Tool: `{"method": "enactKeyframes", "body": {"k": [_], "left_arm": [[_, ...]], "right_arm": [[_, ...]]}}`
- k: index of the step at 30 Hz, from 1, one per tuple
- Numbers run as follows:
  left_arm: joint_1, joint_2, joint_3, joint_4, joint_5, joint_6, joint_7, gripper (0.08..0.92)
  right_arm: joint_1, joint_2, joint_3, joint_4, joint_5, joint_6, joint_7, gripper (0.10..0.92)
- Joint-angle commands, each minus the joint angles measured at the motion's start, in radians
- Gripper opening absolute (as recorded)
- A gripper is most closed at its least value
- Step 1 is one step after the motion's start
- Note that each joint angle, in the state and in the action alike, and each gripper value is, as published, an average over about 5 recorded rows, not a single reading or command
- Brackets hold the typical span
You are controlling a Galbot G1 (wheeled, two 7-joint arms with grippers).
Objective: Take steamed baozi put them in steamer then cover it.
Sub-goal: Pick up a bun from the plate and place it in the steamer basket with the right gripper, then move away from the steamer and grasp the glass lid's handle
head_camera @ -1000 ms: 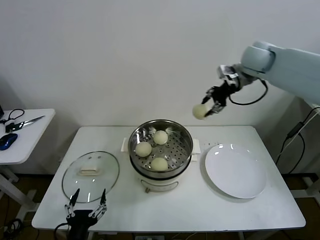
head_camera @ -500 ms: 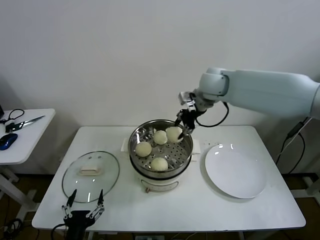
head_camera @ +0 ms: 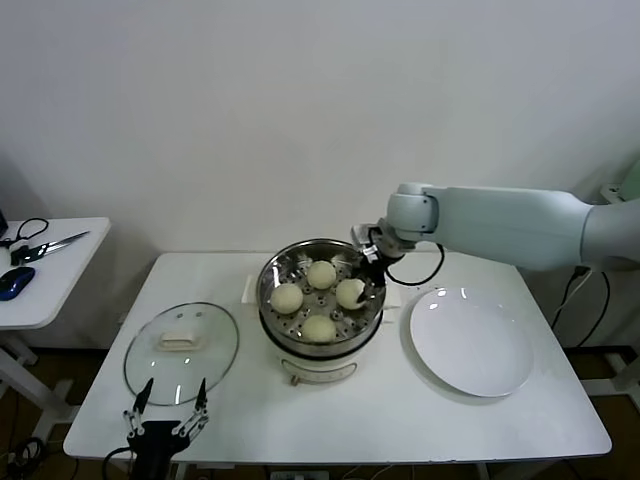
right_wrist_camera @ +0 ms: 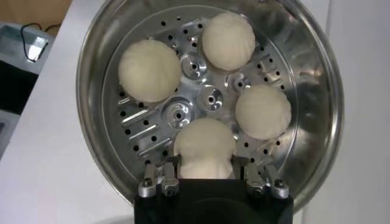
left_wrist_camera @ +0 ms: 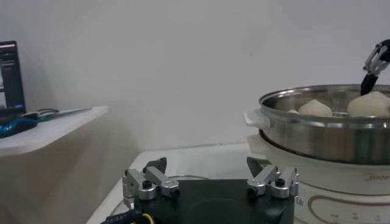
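Note:
The steel steamer stands mid-table on its white base, uncovered, with several cream-white steamed baozi on its perforated tray. My right gripper reaches in over the pot's right rim. Its fingers press both sides of one baozi, which rests on the tray beside the others. The glass cover lies flat on the table left of the pot, handle up. My left gripper waits open at the table's front edge, just before the cover, with nothing between its fingers.
A bare white plate lies right of the steamer. A small side table at the far left carries scissors and a blue mouse. In the left wrist view the steamer rises close by.
My right arm carried the baozi from high at the right down and leftward into the steamer, where it now rests on the tray. The left arm stayed put.

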Motion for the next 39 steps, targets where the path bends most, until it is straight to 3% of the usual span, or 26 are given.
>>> {"method": "enactKeyframes", "body": {"k": [1, 7, 11, 13, 16, 22, 29, 34, 39], "left_arm": [[0.001, 0.001, -0.001, -0.001, 0.001, 0.0, 0.0, 0.823], [0.0, 0.001, -0.001, -0.001, 0.001, 0.005, -0.001, 0.823], [-0.002, 0.003, -0.004, -0.001, 0.003, 0.026, 0.004, 0.823], [-0.006, 0.005, -0.009, 0.0, 0.003, 0.056, 0.007, 0.823], [-0.018, 0.009, -0.013, -0.001, -0.003, 0.11, 0.007, 0.823], [-0.056, 0.039, -0.032, -0.001, -0.035, 0.187, 0.019, 0.823], [-0.093, 0.082, -0.074, 0.0, -0.015, 0.203, 0.061, 0.823], [-0.127, 0.082, -0.07, 0.012, -0.005, 0.198, 0.061, 0.823], [-0.151, 0.093, -0.061, 0.044, 0.015, 0.17, 0.052, 0.823]], "right_arm": [[-0.034, 0.012, 0.02, -0.011, -0.011, 0.001, 0.005, 0.617], [0.067, -0.02, 0.04, -0.007, 0.04, 0.061, -0.117, 0.776], [0.13, -0.102, 0.111, -0.006, 0.1, 0.087, -0.159, 0.818], [0.133, -0.168, 0.173, -0.004, 0.144, 0.071, -0.113, 0.822], [0.04, -0.285, 0.347, 0.016, 0.192, 0.015, 0.087, 0.823], [-0.419, -0.538, 0.852, 0.083, 0.201, 0.087, 0.474, 0.823], [-1.08, -0.697, 1.431, 0.101, 0.124, 0.256, 0.601, 0.823], [-1.644, -0.623, 2.011, 0.148, 0.079, 0.303, 0.602, 0.823], [-2.037, -0.421, 2.342, 0.235, 0.037, 0.395, 0.586, 0.823]]}}
